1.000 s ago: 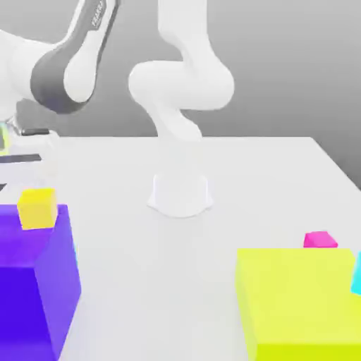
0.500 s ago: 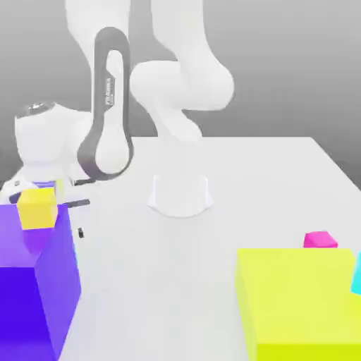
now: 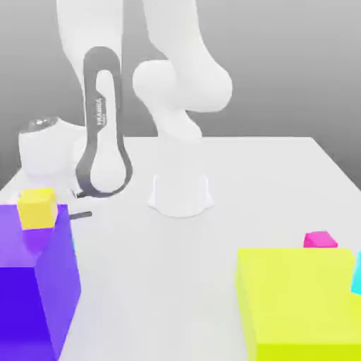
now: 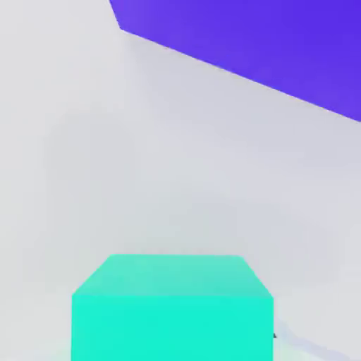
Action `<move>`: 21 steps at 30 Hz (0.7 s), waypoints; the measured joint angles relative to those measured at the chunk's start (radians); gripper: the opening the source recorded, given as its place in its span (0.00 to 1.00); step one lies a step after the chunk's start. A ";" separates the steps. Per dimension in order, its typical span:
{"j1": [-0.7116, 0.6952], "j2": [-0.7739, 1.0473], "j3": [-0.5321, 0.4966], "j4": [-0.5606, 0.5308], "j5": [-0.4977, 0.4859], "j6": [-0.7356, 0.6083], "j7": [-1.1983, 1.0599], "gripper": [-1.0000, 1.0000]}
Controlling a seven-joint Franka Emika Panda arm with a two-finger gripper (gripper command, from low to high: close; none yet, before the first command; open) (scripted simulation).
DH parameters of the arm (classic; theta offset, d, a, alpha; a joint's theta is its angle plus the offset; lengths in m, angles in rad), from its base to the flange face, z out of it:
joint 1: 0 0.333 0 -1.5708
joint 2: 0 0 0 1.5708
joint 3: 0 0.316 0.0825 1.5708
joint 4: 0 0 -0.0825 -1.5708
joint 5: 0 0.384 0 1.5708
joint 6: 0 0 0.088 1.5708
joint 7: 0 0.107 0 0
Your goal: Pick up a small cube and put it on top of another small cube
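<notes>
White table (image 3: 282,176), arm base (image 3: 180,194) standing near its middle; taking the big purple block (image 3: 32,282) as the landmark. It sits at the exterior view's left, front edge of the table. A small yellow cube (image 3: 37,207) rests on its top face, toward the back edge. The arm bends down behind the purple block, the wrist and hand low to the table just past the block's far side; the gripper itself is hidden behind the block and the forearm, and its fingers are not seen. In the hand view a small teal cube (image 4: 172,307) sits close under the camera on the white surface, with the purple block (image 4: 268,42) a short way beyond it, apart and not touching; whether the fingers are clamped on the teal cube cannot be told. Well apart from the purple block, across the table at the exterior view's right, a large yellow-green block (image 3: 303,300); a small magenta cube (image 3: 320,240) just behind it, and a cyan cube (image 3: 356,271) on it at the frame edge.
</notes>
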 joint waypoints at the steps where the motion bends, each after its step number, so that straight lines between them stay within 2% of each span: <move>1: 0.019 -0.031 -0.033 -0.008 -0.059 -0.021 0.044 0.00; 4: 0.013 -0.122 -0.082 -0.031 -0.223 -0.083 0.163 0.00; 7: -0.087 -0.144 -0.134 -0.024 -0.359 -0.087 0.218 0.00; 13: -0.059 -0.160 -0.124 0.121 -0.621 -0.141 0.251 0.00; 18: 0.009 -0.171 -0.157 0.255 -0.836 -0.191 0.269 0.00; 21: 0.010 -0.183 -0.142 0.332 -0.939 -0.227 0.309 0.00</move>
